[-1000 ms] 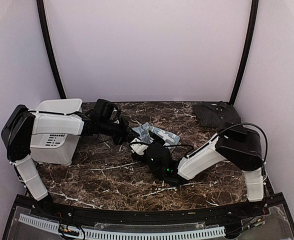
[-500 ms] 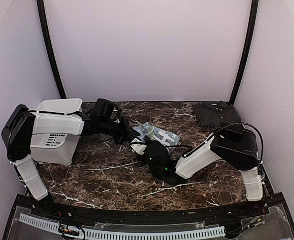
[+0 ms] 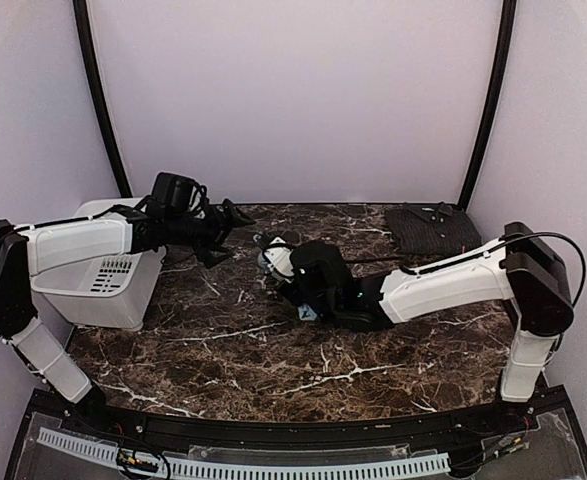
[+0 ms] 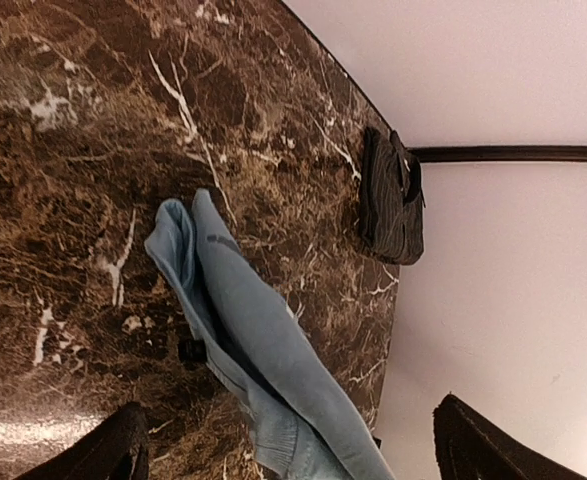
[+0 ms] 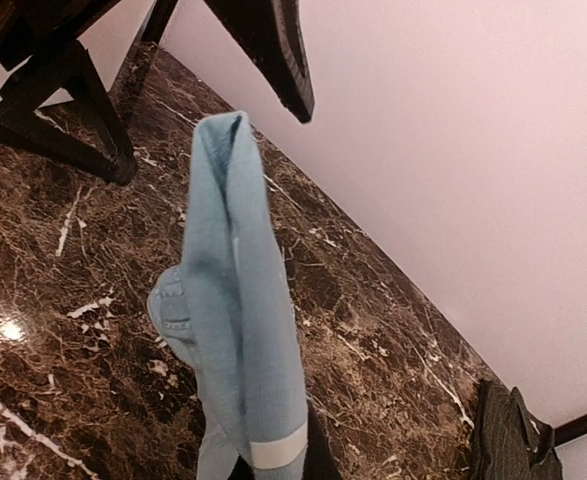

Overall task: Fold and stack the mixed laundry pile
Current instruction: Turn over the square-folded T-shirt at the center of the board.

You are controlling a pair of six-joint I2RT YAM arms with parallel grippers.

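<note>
Between right gripper (image 5: pixel 273 462) jaws: light blue T-shirt (image 5: pixel 235 290), pinched at one end. Cloth bunched into long narrow strip, doubled lengthwise, ribbed edge showing midway, pale band close to jaws. Strip runs away from right jaws; far end close to left gripper (image 4: pixel 293 430), contact unclear. Left jaws spread wide, holding nothing. Well beyond both jaws, at far right corner of marble table (image 3: pixel 273 360): black pinstriped shirt (image 3: pixel 433 228), folded, apart from T-shirt. Behind left jaws, beside arm: white bin (image 3: pixel 108 275).
</note>
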